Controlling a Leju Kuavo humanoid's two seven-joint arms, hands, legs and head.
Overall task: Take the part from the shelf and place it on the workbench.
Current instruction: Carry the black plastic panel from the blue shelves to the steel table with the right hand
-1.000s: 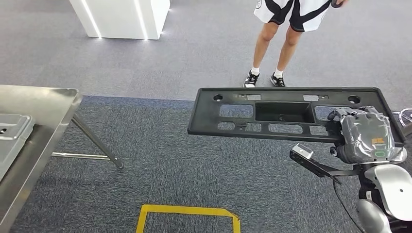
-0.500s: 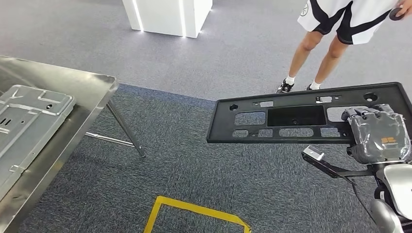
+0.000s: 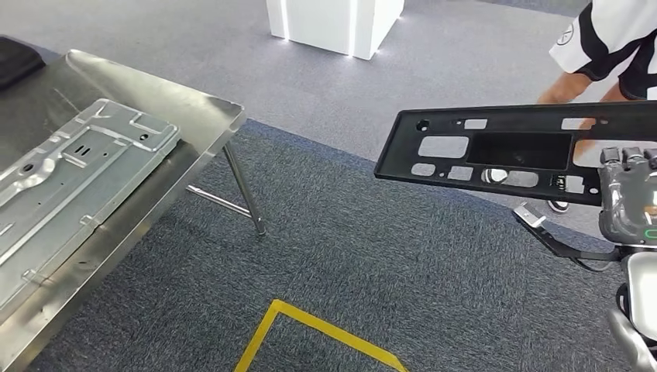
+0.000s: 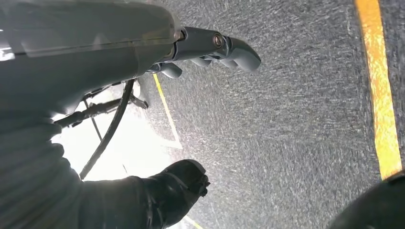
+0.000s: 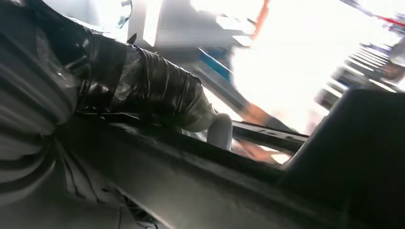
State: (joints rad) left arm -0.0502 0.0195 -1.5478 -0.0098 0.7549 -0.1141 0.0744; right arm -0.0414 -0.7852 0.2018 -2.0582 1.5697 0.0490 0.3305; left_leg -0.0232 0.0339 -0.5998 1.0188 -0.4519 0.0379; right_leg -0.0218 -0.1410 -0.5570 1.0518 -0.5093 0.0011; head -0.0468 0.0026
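The part is a long black plastic panel (image 3: pixel 465 147) with several cut-outs, held level in the air above the carpet. My right hand (image 3: pixel 627 201) grips its right end from below, fingers over the near edge. The right wrist view shows the tape-wrapped thumb (image 5: pixel 157 90) pressed on the black panel's rim (image 5: pixel 215 191). The steel workbench (image 3: pixel 197 116) stands at the left, well apart from the panel. My left hand (image 4: pixel 95 57) hangs over the carpet with its fingers (image 4: pixel 229 47) and thumb (image 4: pixel 176 186) apart, holding nothing.
A grey stamped metal sheet (image 3: pixel 77 170) lies on the workbench. The bench's legs (image 3: pixel 244 190) slant down to the carpet. A person (image 3: pixel 612 46) stands behind the panel at the far right. A white pillar (image 3: pixel 333 23) is behind; yellow tape (image 3: pixel 310 329) marks the floor.
The whole picture has shifted right as the camera turned left, bringing more of the workbench and its metal sheet into view. The panel stays in my right hand.
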